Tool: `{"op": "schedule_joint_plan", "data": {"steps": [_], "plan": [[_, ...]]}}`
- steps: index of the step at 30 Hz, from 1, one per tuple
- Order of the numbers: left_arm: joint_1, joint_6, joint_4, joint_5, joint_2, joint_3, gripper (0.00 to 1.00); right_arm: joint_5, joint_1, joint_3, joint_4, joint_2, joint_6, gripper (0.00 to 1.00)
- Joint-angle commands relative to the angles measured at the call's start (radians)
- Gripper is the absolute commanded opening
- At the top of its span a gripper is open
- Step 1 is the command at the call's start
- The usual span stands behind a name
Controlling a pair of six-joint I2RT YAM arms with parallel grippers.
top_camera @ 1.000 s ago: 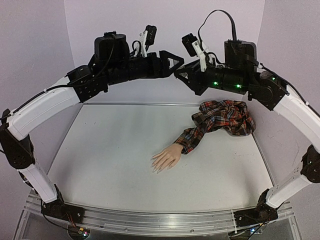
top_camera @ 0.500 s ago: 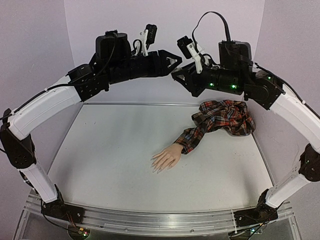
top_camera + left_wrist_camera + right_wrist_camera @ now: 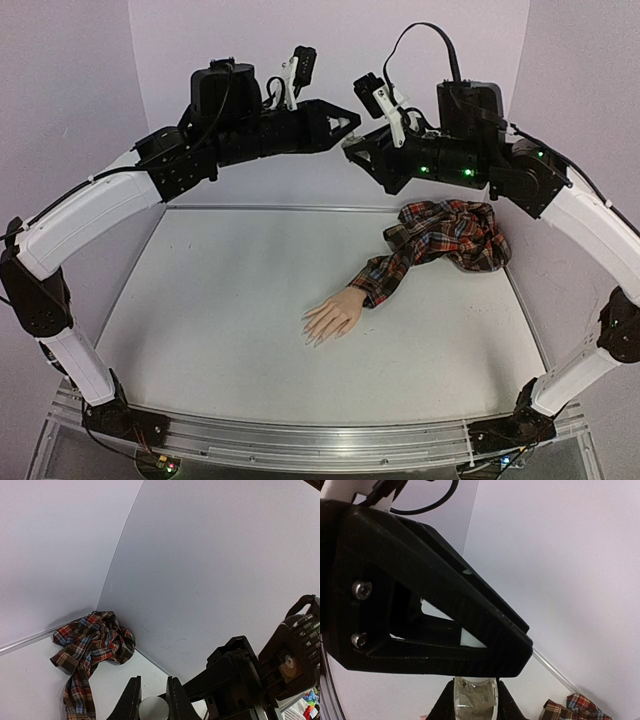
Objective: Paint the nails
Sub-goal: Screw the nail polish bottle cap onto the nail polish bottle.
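The mannequin hand (image 3: 334, 316) lies palm down mid-table, its pale nails (image 3: 313, 338) pointing to the near left, with a red plaid sleeve (image 3: 392, 270) behind it. Both grippers meet high above the table's back edge. My right gripper (image 3: 348, 148) (image 3: 472, 686) is shut on a small clear bottle (image 3: 476, 700). My left gripper (image 3: 352, 124) (image 3: 153, 680) is shut on the bottle's white cap (image 3: 153, 710). In the right wrist view, one of the left gripper's black fingers (image 3: 470, 645) hides the cap.
The rest of the plaid shirt (image 3: 452, 233) (image 3: 95, 637) is bunched in the back right corner against the walls. White walls close the table at the back and on both sides. The right arm (image 3: 250, 680) fills the lower right of the left wrist view.
The left gripper has closed from open onto the white cap. The right arm moved a little to the left with the bottle, then held still.
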Motion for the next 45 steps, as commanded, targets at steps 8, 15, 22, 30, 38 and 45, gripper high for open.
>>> {"op": "schedule_joint_plan", "data": {"steps": [8,15,22,30,38,45], "plan": [[-0.003,0.020,0.349,0.661,-0.077,-0.195,0.00,-0.712,-0.069,0.009,0.143,-0.100,0.083,0.00],[-0.003,0.012,0.292,0.943,0.004,-0.097,0.00,-1.286,-0.119,0.177,0.187,-0.037,0.217,0.00],[0.003,0.005,0.300,0.983,0.034,-0.063,0.04,-1.342,-0.120,0.174,0.295,-0.013,0.330,0.00],[0.031,0.044,0.180,0.910,0.017,-0.025,0.35,-1.321,-0.125,0.143,0.331,-0.016,0.363,0.00],[0.066,0.099,0.143,0.770,-0.110,-0.108,0.76,-1.230,-0.145,0.040,0.325,-0.034,0.329,0.00],[0.071,0.122,0.130,0.570,-0.226,-0.239,0.82,-0.975,-0.160,-0.047,0.271,-0.086,0.280,0.00]]}}
